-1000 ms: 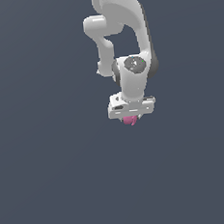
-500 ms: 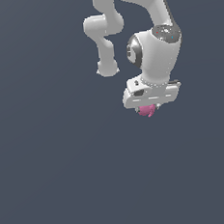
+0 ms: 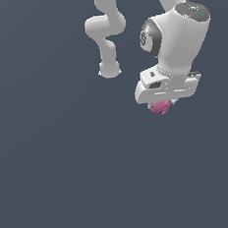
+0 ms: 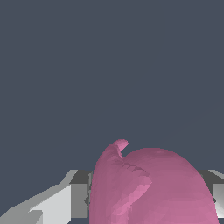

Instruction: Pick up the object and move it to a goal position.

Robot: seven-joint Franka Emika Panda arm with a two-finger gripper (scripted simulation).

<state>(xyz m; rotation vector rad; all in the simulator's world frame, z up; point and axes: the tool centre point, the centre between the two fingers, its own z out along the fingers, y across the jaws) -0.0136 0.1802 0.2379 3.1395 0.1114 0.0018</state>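
Simulated scene, not a real room. Flat, uniform dark slate-grey backdrop in both views; no walls, furniture or floor edge discernible. White arm [image 3: 177, 36] rendered smooth, shading plain. Pink object [image 4: 151, 188] shows faceted, polygonal surfaces up close in the wrist view: computer render.

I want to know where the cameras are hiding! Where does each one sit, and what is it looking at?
Exterior view: sits off the arm, exact spot unknown; it looks at the white arm before a plain grey backdrop, with the gripper holding the pink object on the exterior view's right.
Wrist view: sits on the wrist, looking past the gripper; the pink object fills the near part, grey-white gripper parts beside it.
Shared: both show the pink object and the gripper.
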